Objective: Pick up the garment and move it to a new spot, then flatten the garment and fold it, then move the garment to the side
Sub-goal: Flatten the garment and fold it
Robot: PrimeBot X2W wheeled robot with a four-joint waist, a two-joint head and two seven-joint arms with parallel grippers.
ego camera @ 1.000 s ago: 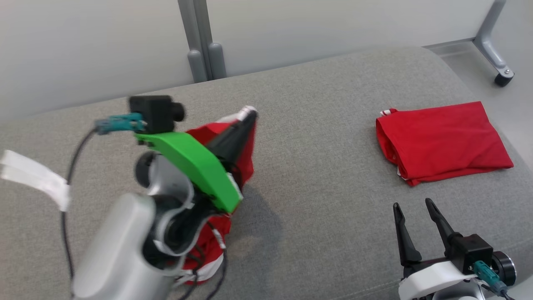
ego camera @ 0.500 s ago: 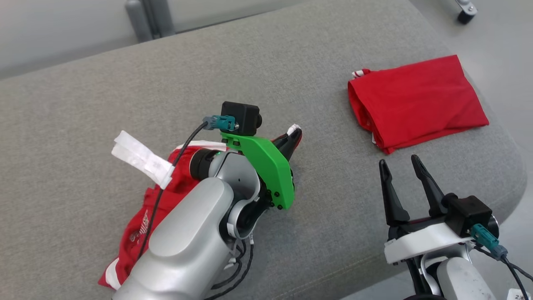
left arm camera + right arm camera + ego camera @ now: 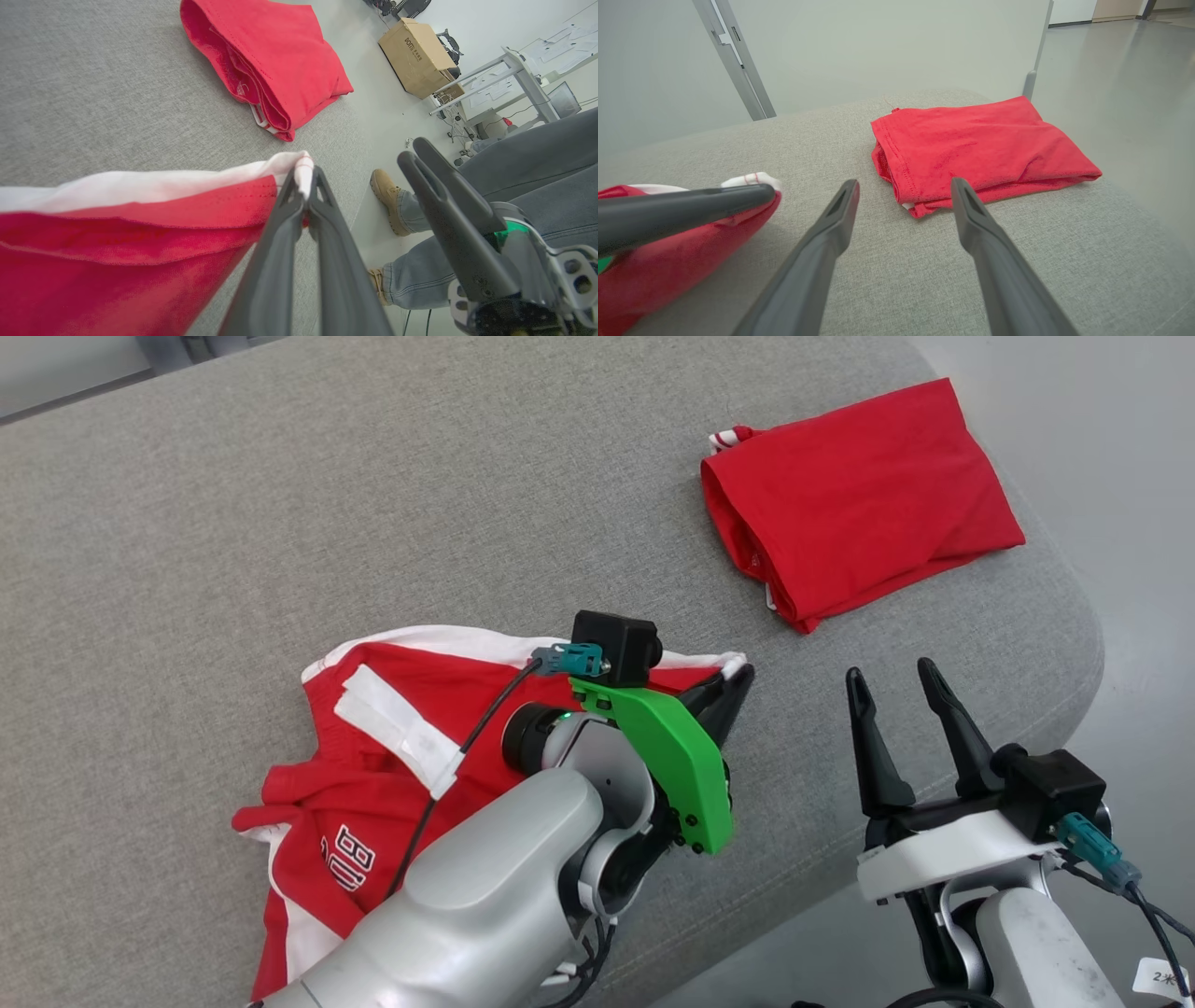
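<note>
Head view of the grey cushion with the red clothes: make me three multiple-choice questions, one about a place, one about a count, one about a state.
1. Where does the folded garment lie on the cushion?
A. Near its far right corner
B. At its near left edge
C. Hanging off its left side

2. How many red garments are on the cushion?
A. One
B. Two
C. Four

3. How do the jaws of the left gripper stand?
A. Wide open, holding nothing
B. Shut on the white hem of the red-and-white garment
C. Shut on the folded garment

Answers:
1 A, it sits by the rounded far right corner.
2 B, one is folded and one is spread out with white trim.
3 B, the left wrist view shows the white hem pinched between them.
</note>
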